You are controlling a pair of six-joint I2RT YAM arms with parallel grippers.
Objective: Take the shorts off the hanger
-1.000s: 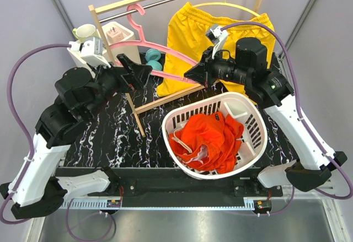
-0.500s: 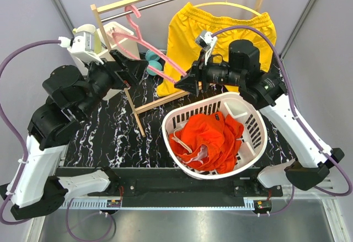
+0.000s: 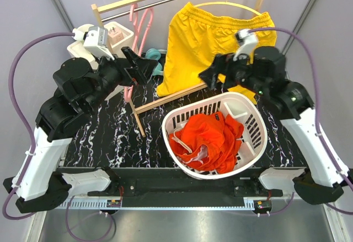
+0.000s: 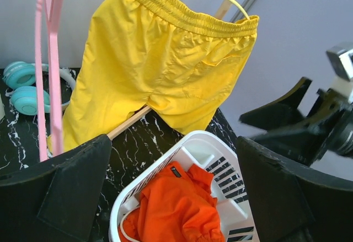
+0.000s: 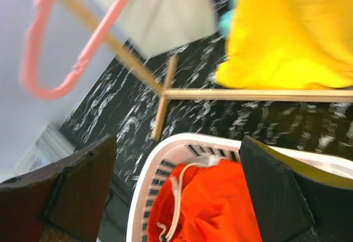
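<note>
black marbled worktop (image 3: 105, 137) carries a white basket (image 3: 255, 132) at five o'clock with the orange-red shorts (image 3: 207, 137) heaped inside. a bare pink hanger (image 3: 140, 27) hangs at eleven. the yellow shorts (image 3: 204, 43) hang on a pale hanger (image 3: 231, 5) at twelve, so i judge the task half done. left jaws and right jaws both stand spread, holding nothing.

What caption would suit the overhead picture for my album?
Orange shorts in the white basket, yellow shorts hanging behind, pink hanger bare.

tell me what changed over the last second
The right gripper opened, let go of the pink hanger and drew back rightward; the hanger swung back left to hang on the clothes rack. The yellow shorts stay hung, the orange shorts in the basket.
</note>
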